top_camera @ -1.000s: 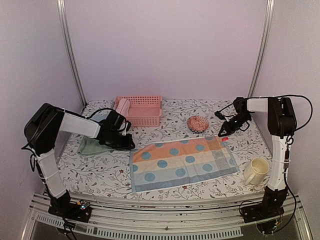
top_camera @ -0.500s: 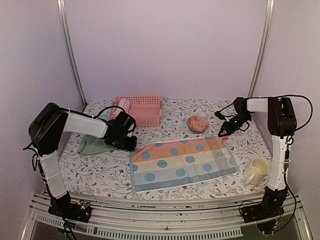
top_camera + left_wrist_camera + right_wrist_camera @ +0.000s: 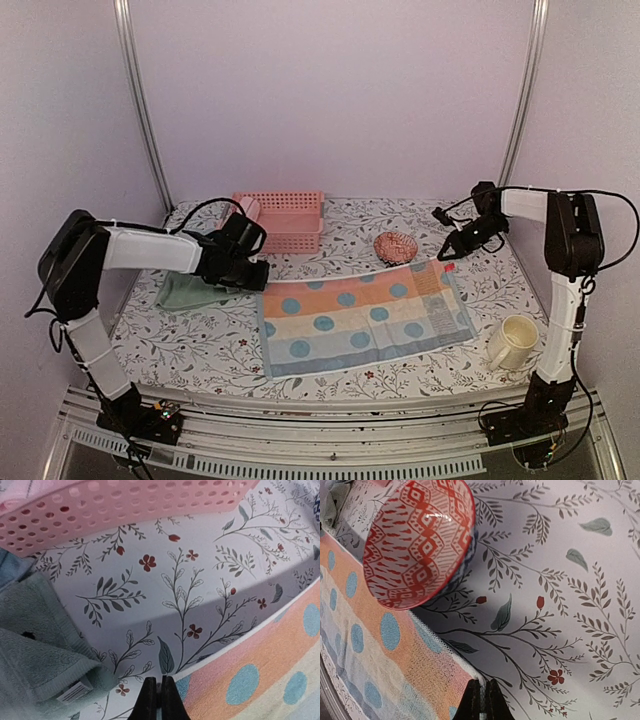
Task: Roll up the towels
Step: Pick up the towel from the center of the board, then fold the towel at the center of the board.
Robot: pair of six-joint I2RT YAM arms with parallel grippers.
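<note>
In the overhead view the sage green towel (image 3: pixel 183 292) lies crumpled at the left of the flower-patterned desk (image 3: pixel 170 345), partly under the left arm. The left wrist view shows its white label at lower left and a strip of light blue cloth (image 3: pixel 9 562) just beyond it at the frame's left edge.

The pink slatted basket (image 3: pixel 288 218) stands at upper centre-left, near the back of the desk, with a pink towel (image 3: pixel 246 210) in its left end. Just in front of the basket, the left end effector (image 3: pixel 258 280) has its jaws pinched narrow on the far left corner of the spotted towel (image 3: pixel 360 318).

That towel is spread across the middle of the desk in orange, cream and blue bands with blue dots. Its far edge is raised off the surface, with a shadow beneath.

A red-patterned bowl (image 3: pixel 396 246) sits just beyond that edge, right of centre. The right end effector (image 3: pixel 446 257) grips the far right corner, jaws closed tight on the cloth. A cream mug (image 3: pixel 512 342) stands at lower right, near the towel's right edge.
</note>
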